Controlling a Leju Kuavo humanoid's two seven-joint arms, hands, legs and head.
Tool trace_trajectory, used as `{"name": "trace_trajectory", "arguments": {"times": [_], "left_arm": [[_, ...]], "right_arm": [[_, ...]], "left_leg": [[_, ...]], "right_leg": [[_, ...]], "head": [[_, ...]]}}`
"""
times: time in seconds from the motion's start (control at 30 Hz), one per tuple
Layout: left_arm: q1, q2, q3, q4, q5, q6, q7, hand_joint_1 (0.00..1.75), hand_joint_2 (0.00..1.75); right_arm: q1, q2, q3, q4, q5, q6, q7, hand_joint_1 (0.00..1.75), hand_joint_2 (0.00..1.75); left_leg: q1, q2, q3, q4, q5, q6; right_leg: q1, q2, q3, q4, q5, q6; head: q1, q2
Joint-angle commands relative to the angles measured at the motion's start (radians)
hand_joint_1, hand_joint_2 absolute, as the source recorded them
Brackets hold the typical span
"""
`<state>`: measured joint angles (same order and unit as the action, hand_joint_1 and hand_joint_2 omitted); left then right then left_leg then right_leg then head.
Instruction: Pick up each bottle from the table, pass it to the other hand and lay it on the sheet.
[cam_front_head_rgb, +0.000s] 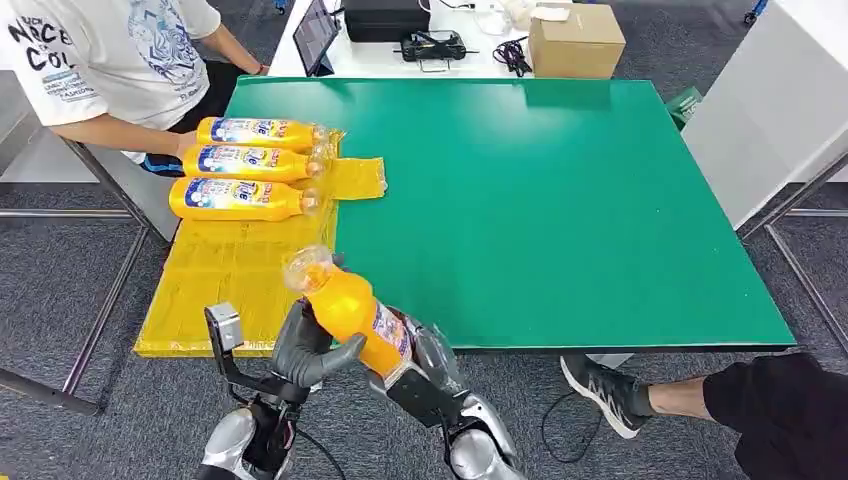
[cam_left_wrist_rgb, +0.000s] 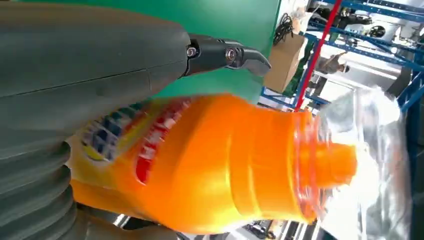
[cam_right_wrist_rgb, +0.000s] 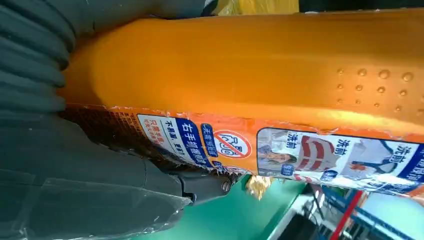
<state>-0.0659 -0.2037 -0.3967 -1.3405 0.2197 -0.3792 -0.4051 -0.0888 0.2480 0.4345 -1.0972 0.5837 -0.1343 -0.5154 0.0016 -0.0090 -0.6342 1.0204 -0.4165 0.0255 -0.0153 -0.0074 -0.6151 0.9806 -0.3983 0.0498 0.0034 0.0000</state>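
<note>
- Right now the right hand holds one orange bottle (cam_front_head_rgb: 350, 315) up in the air, at the near edge of the green table (cam_front_head_rgb: 560, 200), beside the yellow sheet (cam_front_head_rgb: 235, 265)
- the left hand (cam_front_head_rgb: 305, 350) spreads its dark fingers round the bottle's upper end
- the right hand (cam_front_head_rgb: 425, 360) grips the bottom end, where the shiny paper label sits
- the bottle leans, with its neck pointing away from the robot; clear crinkly plastic covers its orange cap (cam_left_wrist_rgb: 335, 165)
- little raised bumps dot the bottle's side in the right wrist view
- three more orange bottles (cam_front_head_rgb: 245, 163) lie flat in a row on the far end of the sheet
- a person (cam_front_head_rgb: 110, 60) stands at the far left corner, one hand by those bottles
- a brown cardboard box (cam_front_head_rgb: 577, 40) sits on the white desk behind
</note>
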Motion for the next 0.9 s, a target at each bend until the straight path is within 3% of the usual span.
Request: {"name": "trace_trajectory", "arguments": {"times": [0.03,0.23,0.63,0.67,0.7,0.87,0.9], "left_arm": [[-0.039,0.04,-0.049,0.075,-0.008,-0.025,0.002,0.0,1.75],[-0.022,0.067,-0.082,0.062,0.1,-0.17,0.007,0.0,1.75],[-0.027,0.083,-0.117,0.068,0.045,-0.148,0.006,0.0,1.75],[-0.028,0.083,-0.117,0.067,0.027,-0.131,0.003,1.06,1.75],[-0.026,0.081,-0.111,0.065,0.012,-0.121,-0.003,1.75,1.75],[-0.021,0.08,-0.096,0.034,-0.129,-0.024,-0.037,1.75,1.75],[-0.023,0.079,-0.097,0.015,-0.22,0.051,-0.058,1.75,1.75]], "right_arm": [[-0.097,0.005,0.108,0.182,0.014,0.011,0.018,1.75,1.75],[-0.111,-0.001,0.105,0.203,-0.002,0.025,0.027,1.75,1.75],[-0.119,0.011,0.114,0.222,0.004,0.031,0.029,1.75,1.75],[-0.119,0.012,0.115,0.221,0.004,0.029,0.03,1.75,1.75],[-0.118,0.013,0.115,0.218,0.002,0.03,0.03,1.75,1.75],[-0.11,0.008,0.114,0.201,0.0,0.031,0.039,1.75,1.75],[-0.106,0.006,0.11,0.191,-0.001,0.03,0.042,1.75,1.75]], "left_leg": [[0.0,0.002,0.004,-0.001,-0.001,-0.001],[0.001,0.003,0.008,-0.001,-0.003,-0.001],[0.0,0.001,0.007,-0.001,-0.002,-0.001],[0.0,0.001,0.004,-0.001,-0.001,-0.001],[0.001,0.001,0.007,-0.001,-0.002,-0.001],[0.0,0.001,0.005,-0.001,-0.002,-0.001],[0.001,0.001,0.007,-0.001,-0.003,-0.001]], "right_leg": [[0.0,0.002,0.004,-0.001,0.0,-0.002],[0.001,0.003,0.007,-0.001,-0.002,-0.002],[0.0,0.001,0.006,-0.001,-0.002,-0.002],[0.0,0.001,0.004,-0.001,-0.001,-0.002],[0.001,0.001,0.006,-0.001,-0.002,-0.002],[0.0,0.001,0.004,-0.001,-0.001,-0.002],[0.001,0.001,0.006,-0.001,-0.002,-0.002]], "head": [[0.0,0.0],[0.0,0.0],[0.0,0.0],[0.0,0.0],[0.0,0.0],[0.0,0.0],[0.0,0.0]]}}
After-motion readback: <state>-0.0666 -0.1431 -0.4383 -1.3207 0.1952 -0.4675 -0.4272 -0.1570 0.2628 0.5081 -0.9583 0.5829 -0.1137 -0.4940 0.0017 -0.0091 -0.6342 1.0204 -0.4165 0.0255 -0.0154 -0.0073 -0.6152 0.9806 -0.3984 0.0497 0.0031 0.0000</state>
